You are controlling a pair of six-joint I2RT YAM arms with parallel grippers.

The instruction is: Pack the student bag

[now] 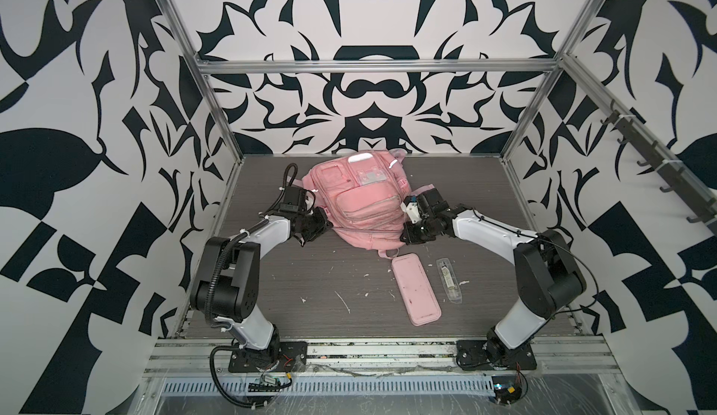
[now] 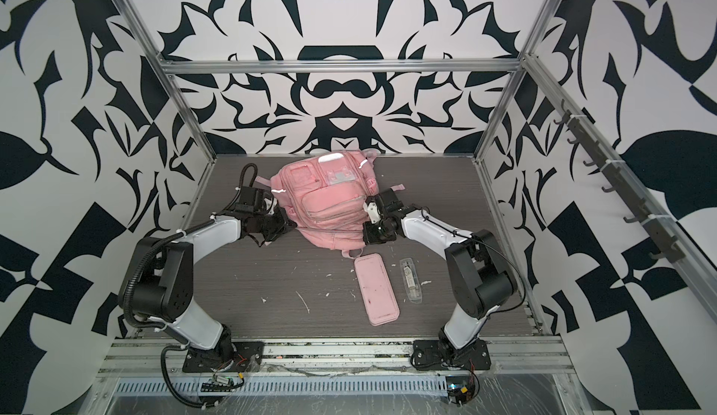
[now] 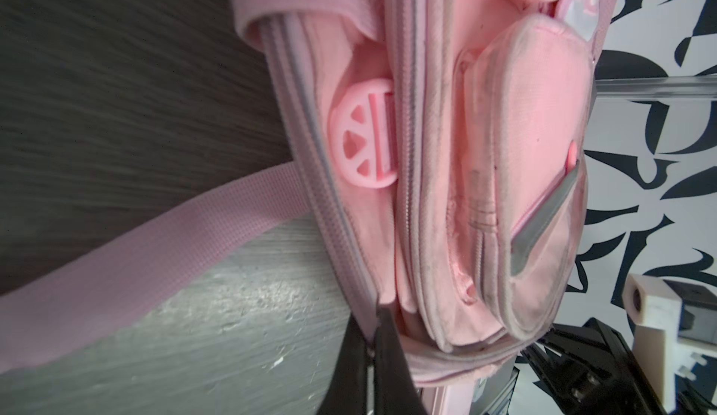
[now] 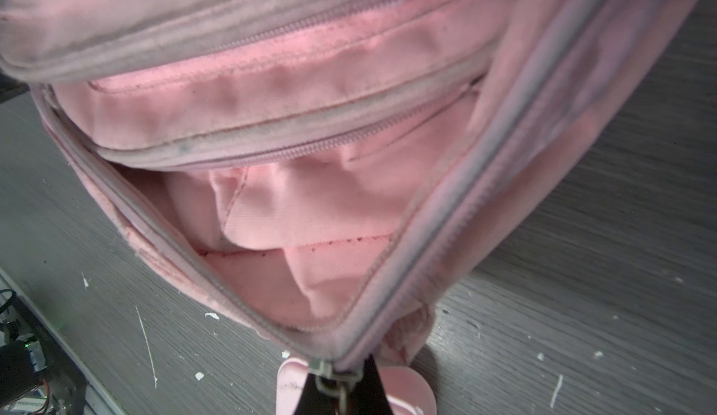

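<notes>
The student bag lies toward the back middle of the tabletop, and the right wrist view shows its main compartment unzipped and gaping. The left claw is pinched fully closed on the bag's zip edge at its left side. The right claw is clamped tight on the zip pull at its right side. A pink pencil case lies just in front.

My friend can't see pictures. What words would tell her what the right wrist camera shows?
A pink backpack lies on a grey table with its big pocket unzipped, showing pink lining inside. Two black fingers pinch the zipper pull at the end of the opening, with a pink pencil case just beyond.
</notes>
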